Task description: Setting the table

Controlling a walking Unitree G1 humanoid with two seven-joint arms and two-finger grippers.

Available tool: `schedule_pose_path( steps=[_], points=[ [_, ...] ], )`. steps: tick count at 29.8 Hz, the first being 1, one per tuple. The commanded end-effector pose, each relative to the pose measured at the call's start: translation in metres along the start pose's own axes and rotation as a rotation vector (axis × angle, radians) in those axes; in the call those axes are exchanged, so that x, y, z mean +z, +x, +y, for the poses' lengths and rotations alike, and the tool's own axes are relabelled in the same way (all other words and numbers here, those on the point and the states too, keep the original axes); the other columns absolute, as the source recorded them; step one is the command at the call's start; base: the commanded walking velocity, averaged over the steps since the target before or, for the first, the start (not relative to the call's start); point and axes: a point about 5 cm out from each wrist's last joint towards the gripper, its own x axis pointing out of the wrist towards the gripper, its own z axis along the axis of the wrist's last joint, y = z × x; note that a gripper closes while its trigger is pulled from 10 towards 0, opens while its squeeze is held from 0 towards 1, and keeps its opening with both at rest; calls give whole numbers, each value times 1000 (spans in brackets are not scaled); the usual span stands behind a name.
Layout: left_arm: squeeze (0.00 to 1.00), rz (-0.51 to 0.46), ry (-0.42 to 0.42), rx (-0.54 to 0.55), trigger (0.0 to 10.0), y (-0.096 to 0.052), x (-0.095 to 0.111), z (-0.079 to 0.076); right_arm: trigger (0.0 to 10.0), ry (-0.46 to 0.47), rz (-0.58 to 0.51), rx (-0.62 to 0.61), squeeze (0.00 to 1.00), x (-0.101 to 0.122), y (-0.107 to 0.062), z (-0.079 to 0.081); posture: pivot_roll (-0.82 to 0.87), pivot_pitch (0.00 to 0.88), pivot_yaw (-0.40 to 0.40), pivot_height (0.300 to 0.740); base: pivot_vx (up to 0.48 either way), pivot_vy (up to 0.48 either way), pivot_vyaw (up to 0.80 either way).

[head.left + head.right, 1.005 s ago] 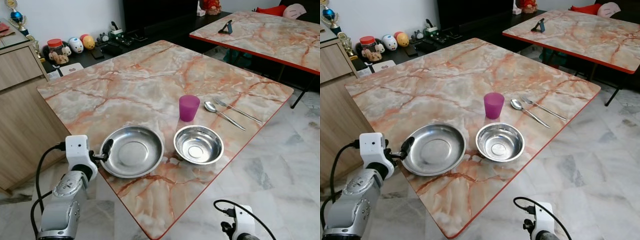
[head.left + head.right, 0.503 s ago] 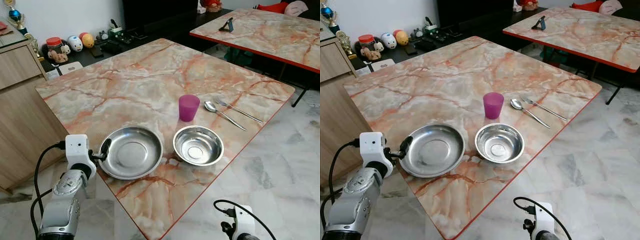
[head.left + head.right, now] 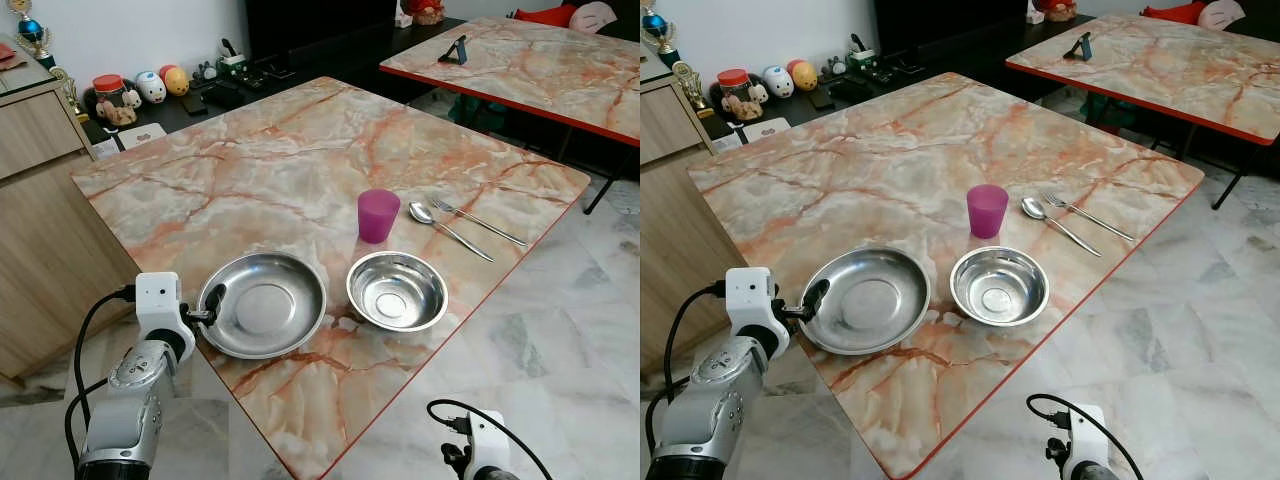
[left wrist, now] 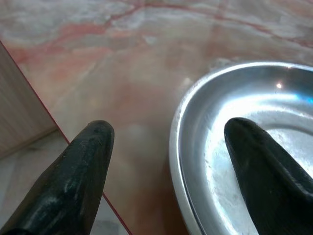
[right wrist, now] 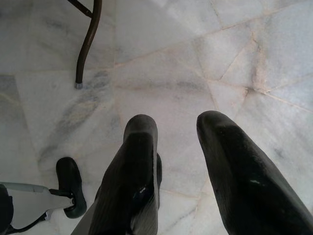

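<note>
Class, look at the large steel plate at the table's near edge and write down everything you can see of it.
The plate is round, shallow, shiny metal with a raised rim and flat centre, empty, lying upright and flat on the marble table near its edge. A smaller steel bowl sits beside it, apart. The left gripper is open at the rim, one finger over the inside, the other outside.

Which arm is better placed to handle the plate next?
Left. The left claw is open at the steel plate, one finger over the rim, one outside. The right claw hangs low over the floor, away from the table.
</note>
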Motion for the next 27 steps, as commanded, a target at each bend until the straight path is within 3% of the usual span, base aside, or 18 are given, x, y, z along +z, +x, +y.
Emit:
schedule_pose_path(
  steps=[1, 8, 14, 21, 27],
  points=[
    [0, 17, -13, 15, 10000, 2, -1, 2, 10000, -4, 6, -1, 0, 1, 0, 0, -22, 0, 17, 707, 0, 0, 0],
    [0, 27, -19, 16, 10000, 3, -2, 1, 10000, -6, 3, 2, 0, 2, 0, 0, -24, 0, 18, 707, 0, 0, 0],
    [0, -22, -46, 23, 10000, 2, 3, 2, 10000, -5, 2, 2, 0, 2, 0, 0, -25, 0, 18, 707, 0, 0, 0],
    [0, -206, -107, 56, 10000, -7, 23, 9, 10000, -11, 6, 4, 0, 0, 0, 0, -25, 0, 18, 707, 0, 0, 0],
    [0, -302, -70, 85, 10000, -18, 27, 12, 10000, -29, 9, 10, 0, -1, 0, 0, -28, 0, 21, 707, 0, 0, 0]
  ],
)
